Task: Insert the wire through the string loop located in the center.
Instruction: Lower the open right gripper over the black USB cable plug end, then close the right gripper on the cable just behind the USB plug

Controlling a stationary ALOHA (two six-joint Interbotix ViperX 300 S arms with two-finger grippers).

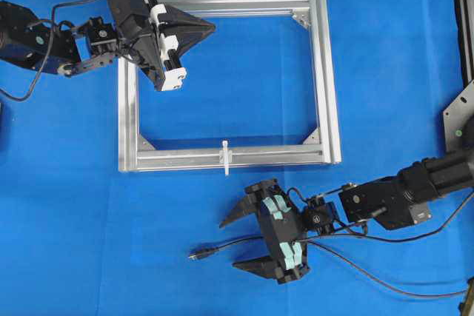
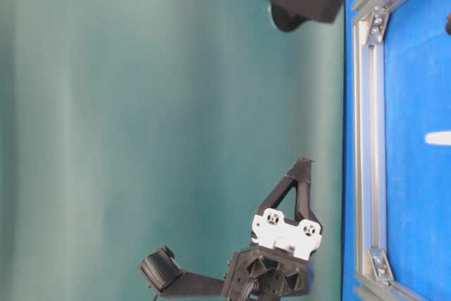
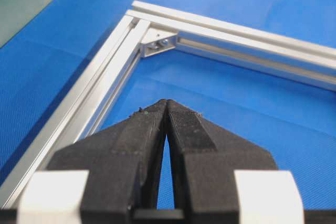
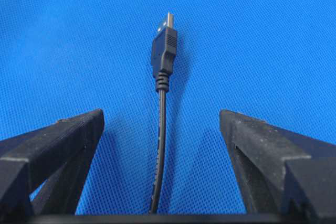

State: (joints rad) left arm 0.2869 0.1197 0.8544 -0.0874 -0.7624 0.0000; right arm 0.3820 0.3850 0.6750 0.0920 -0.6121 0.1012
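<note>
Overhead: my right claw [image 1: 248, 242] gapes wide astride the wire [image 1: 229, 246] near the worktop's front edge, lined up to grab; the string loop [image 1: 225, 157] waits mid-bar on the frame [image 1: 326, 72]. Left wrist: left claw [image 3: 167, 109] pinched shut, empty, parked clear. Right wrist: plug [image 4: 164, 51] lies between the jaws, untouched.

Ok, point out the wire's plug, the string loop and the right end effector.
wire [image 4: 164, 51], right wrist view, on the dark plug body.
string loop [image 1: 226, 156], overhead view, where it crosses the frame bar.
right end effector [image 1: 238, 240], overhead view, midway between open fingertips.
</note>
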